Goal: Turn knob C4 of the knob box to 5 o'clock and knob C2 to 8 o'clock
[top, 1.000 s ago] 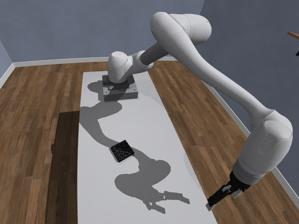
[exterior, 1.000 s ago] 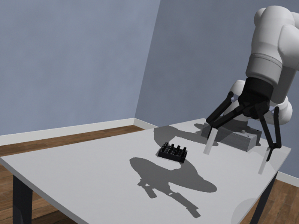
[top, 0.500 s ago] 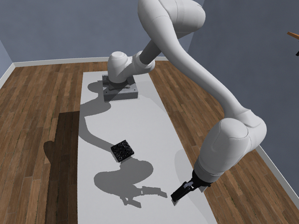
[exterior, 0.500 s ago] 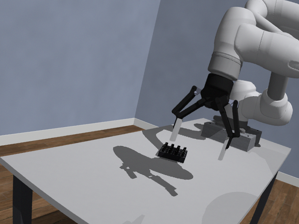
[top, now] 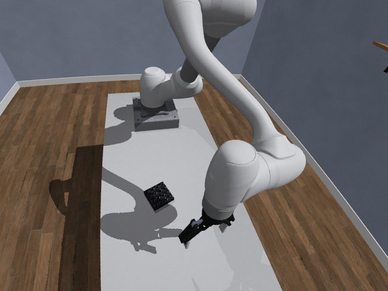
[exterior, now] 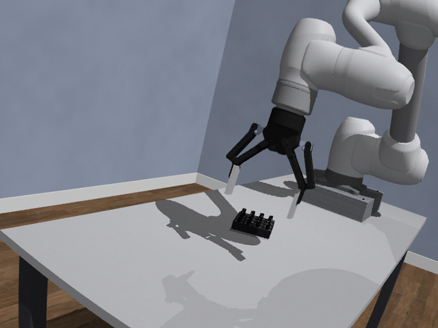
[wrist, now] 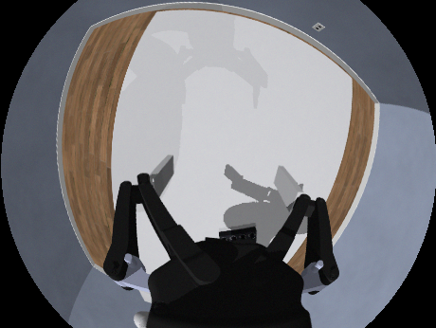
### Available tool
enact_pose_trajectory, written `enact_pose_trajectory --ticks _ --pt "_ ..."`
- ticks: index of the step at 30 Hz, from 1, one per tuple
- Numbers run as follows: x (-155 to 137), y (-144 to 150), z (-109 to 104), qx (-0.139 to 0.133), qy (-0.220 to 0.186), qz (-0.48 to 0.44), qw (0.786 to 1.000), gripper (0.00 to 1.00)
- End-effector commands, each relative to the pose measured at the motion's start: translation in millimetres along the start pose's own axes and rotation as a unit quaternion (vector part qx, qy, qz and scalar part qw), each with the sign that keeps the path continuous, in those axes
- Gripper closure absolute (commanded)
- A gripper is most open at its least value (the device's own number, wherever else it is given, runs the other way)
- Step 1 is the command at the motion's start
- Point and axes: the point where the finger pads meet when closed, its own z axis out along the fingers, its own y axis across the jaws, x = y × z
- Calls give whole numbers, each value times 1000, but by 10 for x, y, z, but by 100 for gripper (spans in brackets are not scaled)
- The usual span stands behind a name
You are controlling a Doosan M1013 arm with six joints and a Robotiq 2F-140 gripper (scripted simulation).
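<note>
Black and small, the knob box (top: 158, 195) is seen standing on the pale grey surface (top: 139, 270), roughly midway along it from the arm's grey base block (top: 170, 122). No printed names, marks or white lines can be read on the knob box in any view; the knobs appear only as dark studs, and neither the socket side nor single knobs such as C4 or C2 can be told apart. No brand or label is legible on the arm.

The claw (exterior: 260, 202) is held wide, with nothing between its pale fingertips (exterior: 231, 183). It is hung above the surface, just beyond the knob box on the side away from the base block in the top view, apart from the box. In the wrist view only a dark sliver of the knob box (wrist: 238, 236) is shown above the claw's body; the rest is hidden. The upper arm is cut off by the frame edge.
</note>
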Motion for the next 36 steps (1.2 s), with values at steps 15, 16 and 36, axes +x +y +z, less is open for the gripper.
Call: enact_pose_trajectory --ticks 15,16,36 --pt "-1696 783 131 12 -38 -34 999 0" --pt "-1756 800 134 12 -39 -35 999 0" --pt "-3219 1048 218 29 -66 -58 996 0"
